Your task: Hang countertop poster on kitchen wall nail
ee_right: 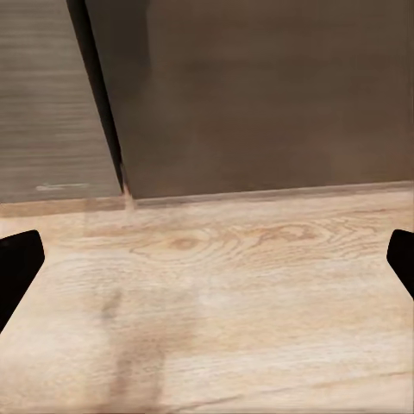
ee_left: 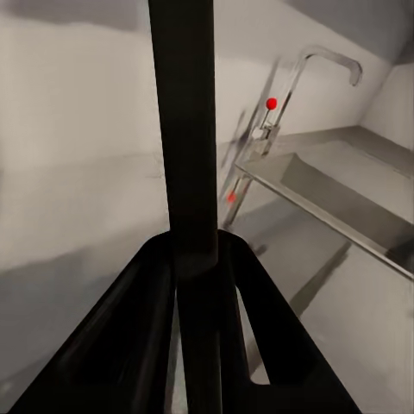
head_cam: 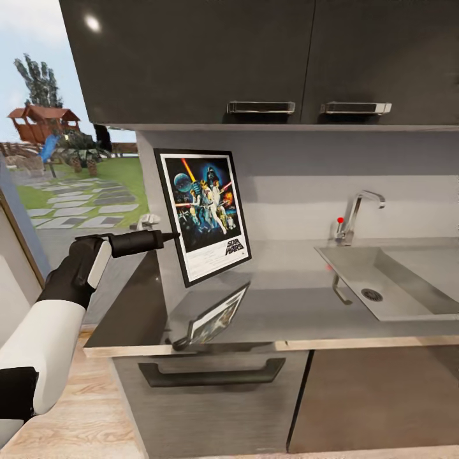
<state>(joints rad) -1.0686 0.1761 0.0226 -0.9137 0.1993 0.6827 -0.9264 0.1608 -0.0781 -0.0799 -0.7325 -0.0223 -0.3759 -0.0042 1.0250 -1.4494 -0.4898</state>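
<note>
A glossy grey countertop (head_cam: 287,299) runs under dark wall cabinets (head_cam: 191,64), with a steel sink (head_cam: 395,280) and tap (head_cam: 357,213) set into it. The poster (head_cam: 204,213) stands nearly upright above the slab, its left frame edge caught between the fingers of the left gripper (head_cam: 167,237); the left wrist view shows the jaws closed on that dark edge (ee_left: 183,129). The pick-up looks done, so carrying comes next: lift clear, turn, and find a wall nail, none of which I can make out here. The cabinets overhang just above the jaws, and the tap stands well beyond them. The right gripper (ee_right: 207,259) hangs wide open over the wood floor (ee_right: 224,302).
</note>
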